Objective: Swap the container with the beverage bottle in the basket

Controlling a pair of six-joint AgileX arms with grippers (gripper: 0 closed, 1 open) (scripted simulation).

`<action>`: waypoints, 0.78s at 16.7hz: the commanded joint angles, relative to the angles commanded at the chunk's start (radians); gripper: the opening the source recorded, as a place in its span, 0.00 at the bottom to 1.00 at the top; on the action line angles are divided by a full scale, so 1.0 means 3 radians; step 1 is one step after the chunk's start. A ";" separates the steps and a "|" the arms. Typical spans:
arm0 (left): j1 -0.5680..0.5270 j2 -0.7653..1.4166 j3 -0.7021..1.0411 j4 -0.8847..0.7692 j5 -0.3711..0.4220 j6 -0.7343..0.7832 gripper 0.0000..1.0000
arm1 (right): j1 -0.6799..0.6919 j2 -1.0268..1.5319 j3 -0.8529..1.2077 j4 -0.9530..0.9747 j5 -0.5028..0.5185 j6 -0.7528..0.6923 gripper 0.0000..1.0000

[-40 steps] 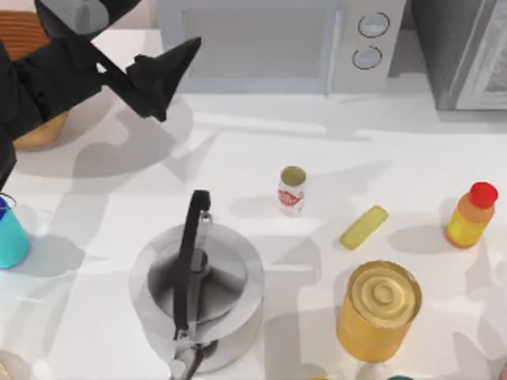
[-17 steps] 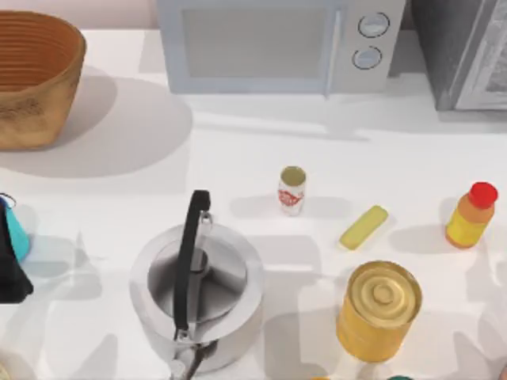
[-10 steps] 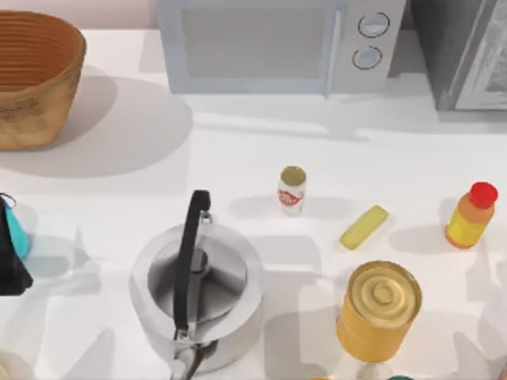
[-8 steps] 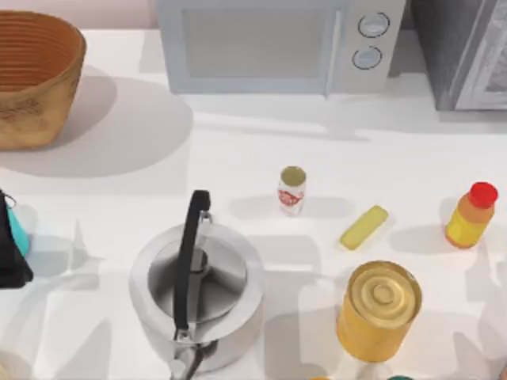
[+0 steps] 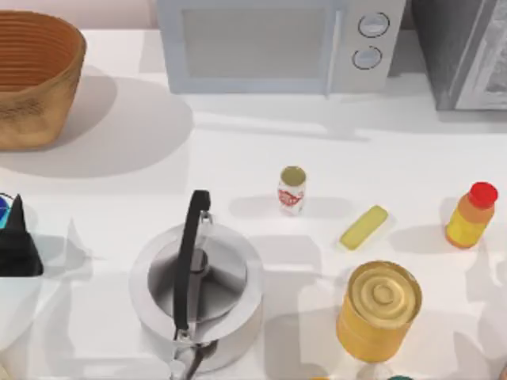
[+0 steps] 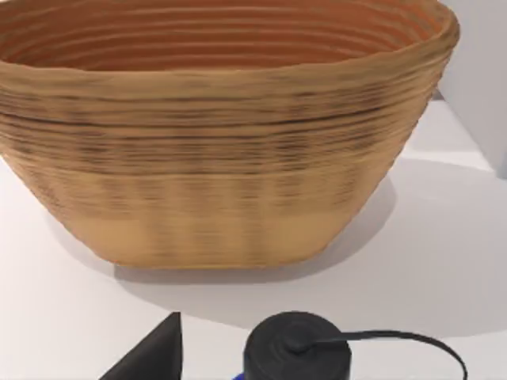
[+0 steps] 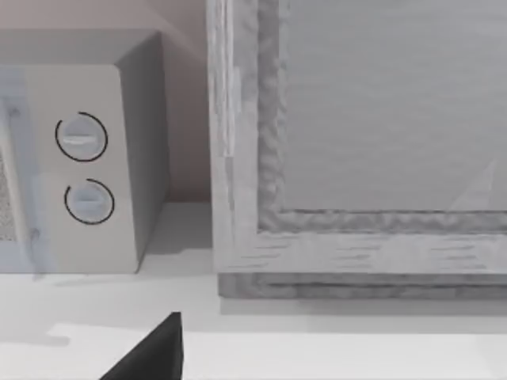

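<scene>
The basket (image 5: 38, 79), large woven orange-brown wicker, stands at the table's far left corner, and its ribbed wall looms close in the left wrist view (image 6: 222, 150). My left gripper (image 5: 16, 250) is a black shape at the table's left edge, over the container (image 5: 3, 209), of which only a sliver of blue rim shows. In the left wrist view a black round cap with a thin cord (image 6: 297, 358) sits just in front of the basket. The beverage bottle (image 5: 291, 190), white with red print and a dull-gold top, stands upright mid-table, far from both grippers.
A steel kettle with a black handle (image 5: 196, 297) stands front centre. A big yellow can (image 5: 378, 310), a yellow bar (image 5: 364, 227) and a red-capped orange bottle (image 5: 471, 215) are on the right. A microwave (image 5: 269, 43) lines the back. The right wrist view faces the microwave dials (image 7: 83, 166) and a grey cabinet (image 7: 356, 142).
My left arm has swung from above the basket down to the table's left edge. Over the last second its gripper has come to cover nearly all the teal container.
</scene>
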 joint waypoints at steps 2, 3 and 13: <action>0.0073 0.0656 -0.0028 0.0550 0.0088 0.0031 1.00 | 0.0000 0.0000 0.0000 0.0000 0.0000 0.0000 1.00; 0.0108 0.0969 -0.0041 0.0813 0.0128 0.0046 1.00 | 0.0000 0.0000 0.0000 0.0000 0.0000 0.0000 1.00; 0.0323 0.2684 -0.0109 0.2272 0.0343 0.0129 1.00 | 0.0000 0.0000 0.0000 0.0000 0.0000 0.0000 1.00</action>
